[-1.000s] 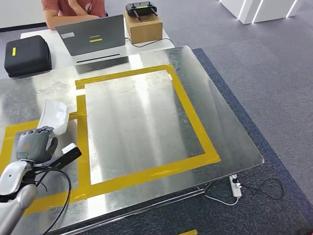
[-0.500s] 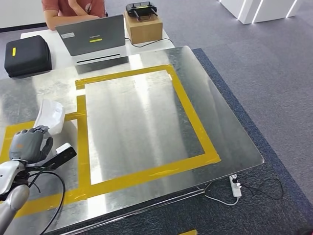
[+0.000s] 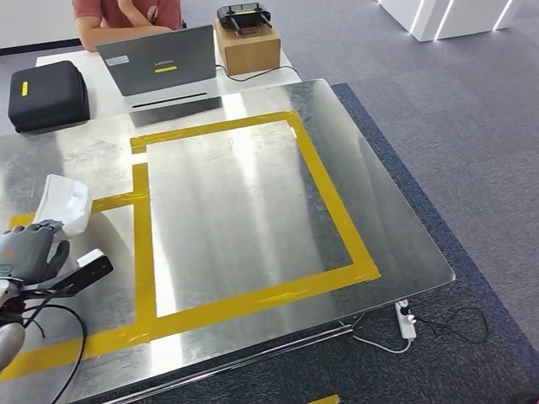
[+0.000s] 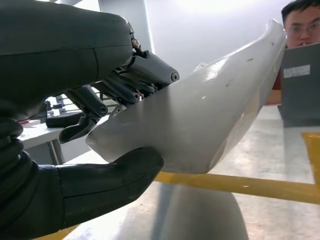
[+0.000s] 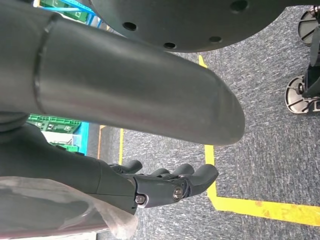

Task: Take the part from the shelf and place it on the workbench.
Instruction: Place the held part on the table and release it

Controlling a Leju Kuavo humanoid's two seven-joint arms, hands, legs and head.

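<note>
Shiny metal workbench (image 3: 254,210) with yellow tape (image 3: 330,210) marking a big square and a smaller bay on the robot's left; behind it a white desk with a laptop (image 3: 159,61), a black case (image 3: 45,94), a cardboard box (image 3: 247,46) and a seated person. Your left hand (image 3: 29,251) is at the near left of the bench with the white curved part (image 3: 62,204) in it: thumb (image 4: 109,182) under the shell, darker fingers (image 4: 113,90) over the top, so it's a pinch on one end only. Most of the part sticks out past the hand, so it could pivot or slide out if you tilt or jolt the wrist. I can't tell for sure whether the part is clear of the bench or touching it; looks just above. If you let go high, the rounded shell may rock or skid on the slick metal and end up across the tape. The loose black cable (image 3: 73,337) by the wrist could snag on the bench edge. Your right hand (image 5: 166,182) hangs over the carpet, fingers loosely extended, holding nothing, so it gives no backup if the part slips.
</note>
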